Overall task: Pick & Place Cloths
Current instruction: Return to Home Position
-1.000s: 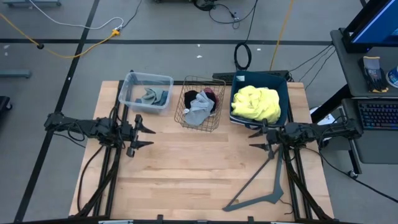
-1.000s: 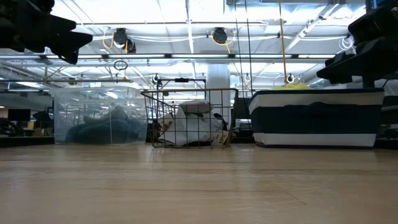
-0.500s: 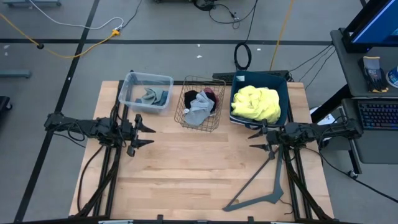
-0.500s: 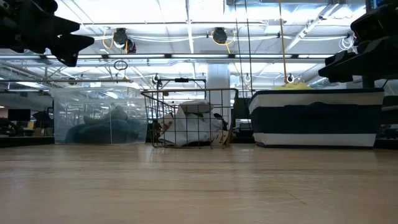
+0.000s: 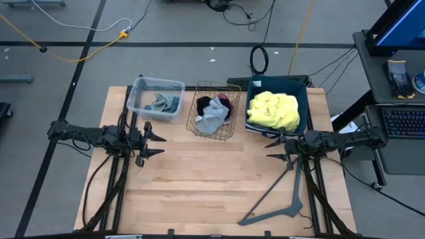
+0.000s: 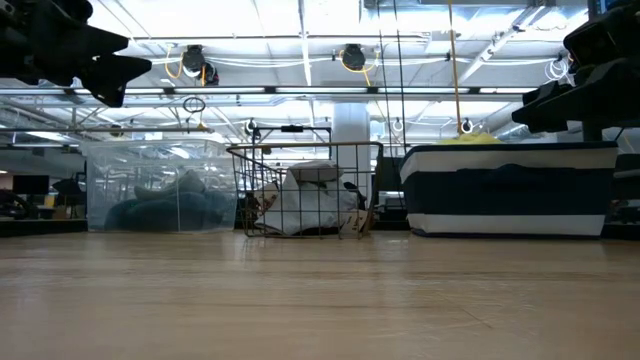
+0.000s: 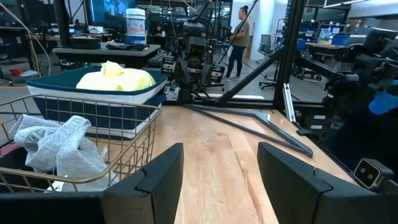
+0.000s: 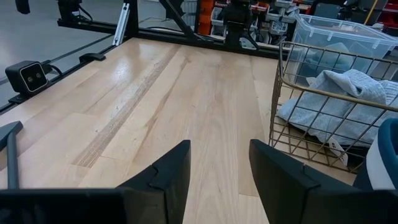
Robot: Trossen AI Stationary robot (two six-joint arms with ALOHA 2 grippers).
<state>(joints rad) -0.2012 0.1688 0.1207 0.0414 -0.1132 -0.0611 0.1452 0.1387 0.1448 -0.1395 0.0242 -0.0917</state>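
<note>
Toward the upper right of the high view, heaped in the blue bin [image 5: 305, 99]: yellow cloth [image 5: 273, 111], filling most of it and rising above the rim. Looks soft, light and limp; likely to sag and trail if lifted by an edge, so best pinched at a raised fold near the middle of the heap.

At upper centre, in the gold wire basket [image 5: 199, 127]: light grey cloth [image 5: 211, 119] on top, with black cloth [image 5: 211, 103] and a bit of maroon cloth [image 5: 225, 99] behind it. Small, crumpled, probably easy to snag on the wires.

At upper left, in the clear bin [image 5: 141, 85]: grey-green and blue cloths [image 5: 165, 103], bunched together.

Below the containers, at left centre: left gripper [image 5: 162, 146], spread wide and holding nothing, apart from the clear bin. At right centre: right gripper [image 5: 267, 151], likewise spread and empty, just below the blue bin's near corner.

On the wooden table [image 5: 199, 186], at lower right: grey V-shaped bar [image 5: 282, 199], lying flat.

Judged from this: sorting done, both arms parked or nearly so.
</note>
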